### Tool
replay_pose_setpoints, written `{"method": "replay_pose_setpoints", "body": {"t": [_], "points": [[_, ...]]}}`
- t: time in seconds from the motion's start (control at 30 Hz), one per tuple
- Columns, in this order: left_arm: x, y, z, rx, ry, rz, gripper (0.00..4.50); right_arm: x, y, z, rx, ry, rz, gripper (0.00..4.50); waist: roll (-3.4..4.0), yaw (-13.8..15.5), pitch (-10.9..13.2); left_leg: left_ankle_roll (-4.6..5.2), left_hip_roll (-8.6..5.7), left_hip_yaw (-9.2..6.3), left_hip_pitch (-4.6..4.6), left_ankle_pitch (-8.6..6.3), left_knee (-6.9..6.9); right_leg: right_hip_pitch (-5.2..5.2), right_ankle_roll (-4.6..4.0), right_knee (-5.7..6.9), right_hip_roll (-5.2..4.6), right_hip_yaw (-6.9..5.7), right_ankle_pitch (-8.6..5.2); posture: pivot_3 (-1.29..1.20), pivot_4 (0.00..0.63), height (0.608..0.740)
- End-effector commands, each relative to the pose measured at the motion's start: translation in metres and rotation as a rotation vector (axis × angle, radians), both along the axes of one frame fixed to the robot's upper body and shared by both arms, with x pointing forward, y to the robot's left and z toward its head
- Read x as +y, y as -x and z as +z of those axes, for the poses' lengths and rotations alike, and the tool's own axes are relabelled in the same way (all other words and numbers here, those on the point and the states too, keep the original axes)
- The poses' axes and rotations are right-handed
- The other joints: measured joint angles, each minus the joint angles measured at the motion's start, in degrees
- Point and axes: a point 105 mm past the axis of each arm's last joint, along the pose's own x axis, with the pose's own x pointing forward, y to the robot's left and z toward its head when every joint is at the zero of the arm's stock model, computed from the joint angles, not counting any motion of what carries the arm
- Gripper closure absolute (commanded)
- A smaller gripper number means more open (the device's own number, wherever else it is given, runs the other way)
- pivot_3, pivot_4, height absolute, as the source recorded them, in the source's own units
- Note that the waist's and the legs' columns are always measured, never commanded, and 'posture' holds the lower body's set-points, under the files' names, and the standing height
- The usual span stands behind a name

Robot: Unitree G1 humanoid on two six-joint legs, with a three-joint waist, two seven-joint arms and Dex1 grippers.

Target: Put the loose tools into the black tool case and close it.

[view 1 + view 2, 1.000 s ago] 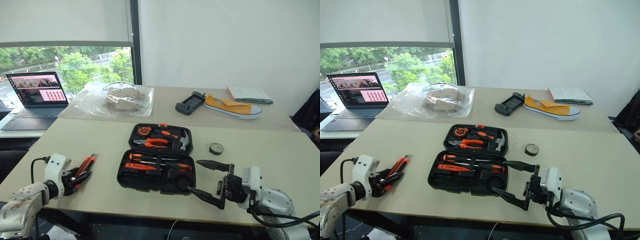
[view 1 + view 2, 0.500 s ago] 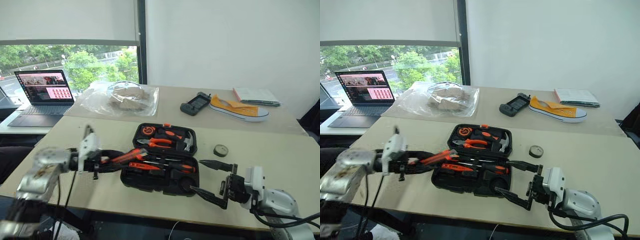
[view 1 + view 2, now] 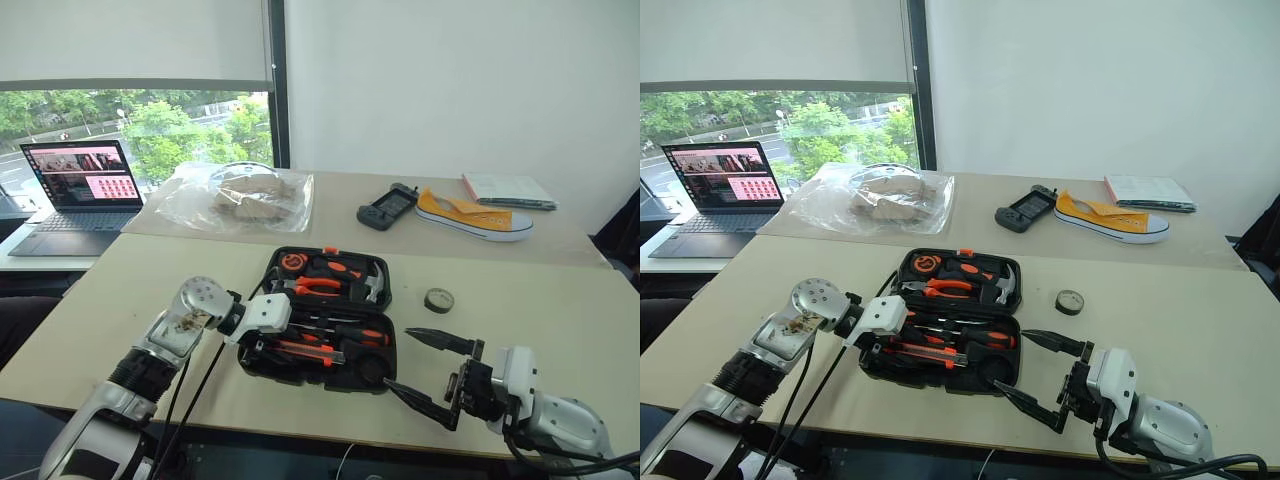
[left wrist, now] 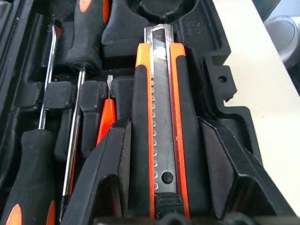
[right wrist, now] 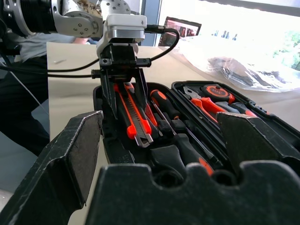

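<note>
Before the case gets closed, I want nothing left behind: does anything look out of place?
Yes. The small dark tape roll lies on the table to the right of the open black tool case, outside it. The left claw holds the utility knife over the front tray, not yet seated.

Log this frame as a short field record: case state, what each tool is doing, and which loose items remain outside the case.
case: black tool case open on the near table
left tool: left tool shut on the utility knife, held over the front half of the case
right tool: right tool open, empty, beside the case's front right corner
already in case: two screwdrivers
still outside: tape roll on the table, right of the case
lid: not closed
</note>
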Motion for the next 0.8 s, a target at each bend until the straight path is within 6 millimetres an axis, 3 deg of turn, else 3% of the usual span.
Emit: {"method": "replay_pose_setpoints", "body": {"t": [0.03, 0.47, 0.77, 0.8], "points": [[-0.006, 0.001, -0.005, -0.014, -0.051, -0.043, 2.84, -0.001, 0.005, 0.013, -0.064, -0.003, -0.012, 0.0, 0.0, 0.02, 0.0, 0.02, 0.0, 0.0, 0.0, -0.01, 0.02, 0.01, 0.02, 0.0, -0.01, 0.0, -0.01, 0.0, 0.15, 0.74], [-0.007, 0.014, -0.01, 0.06, -0.079, 0.062, 2.84, -0.001, 0.0, 0.014, -0.072, 0.002, -0.015, 0.0, 0.0, 0.0, 0.0, 0.13, 0.0, -0.03, 0.03, -0.08, 0.06, 0.06, 0.09, 0.01, -0.01, 0.29, -0.05, 0.0, 0.15, 0.74], [0.005, 0.014, -0.022, 0.036, -0.101, 0.114, 2.84, -0.001, -0.003, 0.014, -0.074, 0.001, -0.009, 0.0, 0.01, -0.02, -0.03, 0.16, -0.01, -0.01, 0.1, -0.1, 0.06, 0.09, 0.08, 0.01, 0.0, 0.45, -0.06, 0.0, 0.15, 0.74], [0.002, 0.016, -0.019, 0.043, -0.07, 0.11, 2.34, -0.001, -0.003, 0.014, -0.075, 0.002, -0.009, 0.0, 0.01, -0.04, -0.04, 0.16, -0.01, 0.0, 0.11, -0.1, 0.06, 0.09, 0.09, 0.02, 0.0, 0.45, -0.06, 0.0, 0.15, 0.74]]}}
